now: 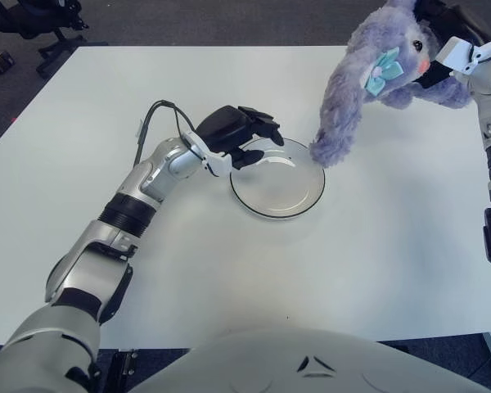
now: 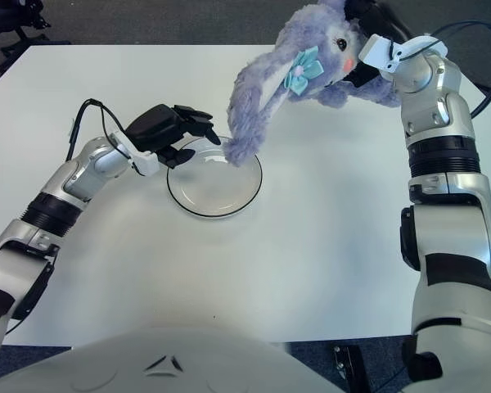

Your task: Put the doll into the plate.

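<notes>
A purple plush bunny doll (image 1: 393,70) with a teal bow hangs in the air at the table's far right. My right hand (image 1: 442,45) is shut on its body. One long ear (image 1: 337,135) droops to just over the far right rim of the plate. The clear glass plate (image 1: 282,192) with a dark rim lies on the white table near the middle. My left hand (image 1: 260,146) hovers at the plate's far left rim, fingers spread, holding nothing.
The white table (image 1: 229,278) ends at its far edge just behind the doll. Beyond it lies dark floor with an office chair (image 1: 33,20) at the far left. A black cable (image 1: 147,123) loops off my left forearm.
</notes>
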You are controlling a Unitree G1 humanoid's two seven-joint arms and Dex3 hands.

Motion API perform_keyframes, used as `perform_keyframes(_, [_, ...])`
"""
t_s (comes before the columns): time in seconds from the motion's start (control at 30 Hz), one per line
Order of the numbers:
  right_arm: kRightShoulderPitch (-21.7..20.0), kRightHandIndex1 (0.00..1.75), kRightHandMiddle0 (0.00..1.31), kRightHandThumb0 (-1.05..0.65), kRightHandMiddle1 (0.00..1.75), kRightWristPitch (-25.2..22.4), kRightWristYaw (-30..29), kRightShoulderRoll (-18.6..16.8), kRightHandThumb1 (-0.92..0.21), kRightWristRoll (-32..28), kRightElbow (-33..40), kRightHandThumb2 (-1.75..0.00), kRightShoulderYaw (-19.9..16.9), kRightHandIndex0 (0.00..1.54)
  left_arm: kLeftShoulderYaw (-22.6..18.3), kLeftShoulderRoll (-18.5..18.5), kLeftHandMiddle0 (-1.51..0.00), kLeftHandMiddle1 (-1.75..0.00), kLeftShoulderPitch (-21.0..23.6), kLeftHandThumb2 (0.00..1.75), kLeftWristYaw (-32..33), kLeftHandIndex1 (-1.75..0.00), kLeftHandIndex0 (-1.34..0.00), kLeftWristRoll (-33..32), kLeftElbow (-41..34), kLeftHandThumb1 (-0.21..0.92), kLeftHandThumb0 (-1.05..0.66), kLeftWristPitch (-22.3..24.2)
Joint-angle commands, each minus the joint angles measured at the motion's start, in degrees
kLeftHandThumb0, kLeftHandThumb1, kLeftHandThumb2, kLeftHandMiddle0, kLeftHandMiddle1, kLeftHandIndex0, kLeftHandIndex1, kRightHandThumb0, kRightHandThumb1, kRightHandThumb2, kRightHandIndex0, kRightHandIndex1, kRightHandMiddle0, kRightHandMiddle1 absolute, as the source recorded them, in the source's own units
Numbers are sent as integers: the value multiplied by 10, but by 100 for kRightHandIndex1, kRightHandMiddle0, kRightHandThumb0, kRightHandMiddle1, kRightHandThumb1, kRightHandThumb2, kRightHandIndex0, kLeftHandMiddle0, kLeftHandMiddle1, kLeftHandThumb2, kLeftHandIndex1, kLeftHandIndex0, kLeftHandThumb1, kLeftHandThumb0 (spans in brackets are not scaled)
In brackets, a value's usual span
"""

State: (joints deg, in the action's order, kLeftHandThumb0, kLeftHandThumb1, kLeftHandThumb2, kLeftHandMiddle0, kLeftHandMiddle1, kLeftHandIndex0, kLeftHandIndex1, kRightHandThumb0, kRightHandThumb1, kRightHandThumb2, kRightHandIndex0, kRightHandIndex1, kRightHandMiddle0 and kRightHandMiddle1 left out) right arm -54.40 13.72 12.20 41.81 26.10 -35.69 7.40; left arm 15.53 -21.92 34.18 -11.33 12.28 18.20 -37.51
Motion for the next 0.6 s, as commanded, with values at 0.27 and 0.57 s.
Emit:
perform_keyframes(0.27, [4,175,52,42,175,5,9,1,-48,-15,-1,-109,-6,47,-89,37,-69,0,9,95,20,-70,-39,-72,22,92,-58,-17])
perform_keyframes(0.57, [-9,175,53,42,175,-4,15,-9,-48,-11,0,-110,-1,48,-156,48,-62,0,17,91,106,-61,-28,-40,31,92,-57,35])
